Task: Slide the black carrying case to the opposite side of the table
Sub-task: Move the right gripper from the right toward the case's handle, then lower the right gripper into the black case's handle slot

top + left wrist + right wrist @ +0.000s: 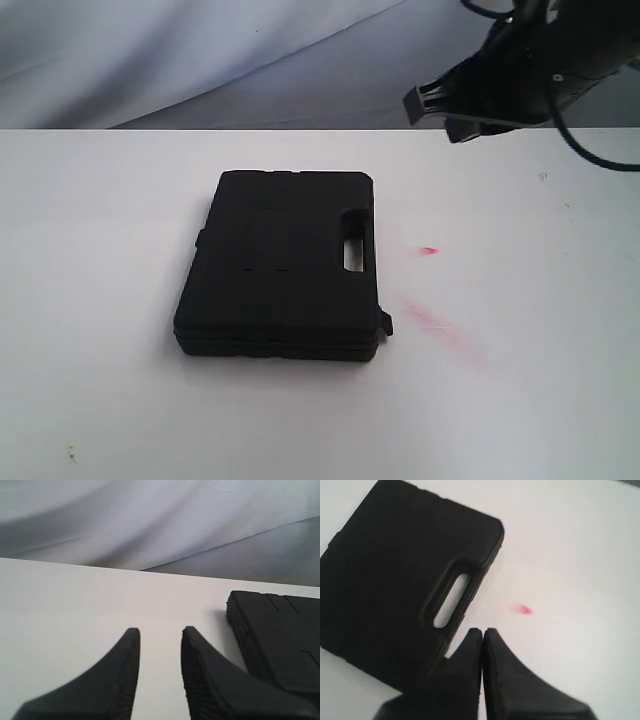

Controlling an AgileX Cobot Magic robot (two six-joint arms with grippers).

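Note:
The black carrying case (278, 265) lies flat near the middle of the white table (100, 300), its handle slot (353, 245) on its right side. My right gripper (440, 112) hangs high at the upper right, above the table's far edge, apart from the case. In the right wrist view it (482, 632) is shut with nothing held, hovering beside the handle side of the case (395, 575). My left gripper (160, 631) is open and empty over bare table, with a corner of the case (280, 635) to one side. The left gripper is out of the exterior view.
Pink-red smears (430, 250) mark the table right of the case, one also in the right wrist view (522, 610). A small dark speck (70, 456) lies near the front left. A grey cloth backdrop (200, 50) hangs behind the table's far edge.

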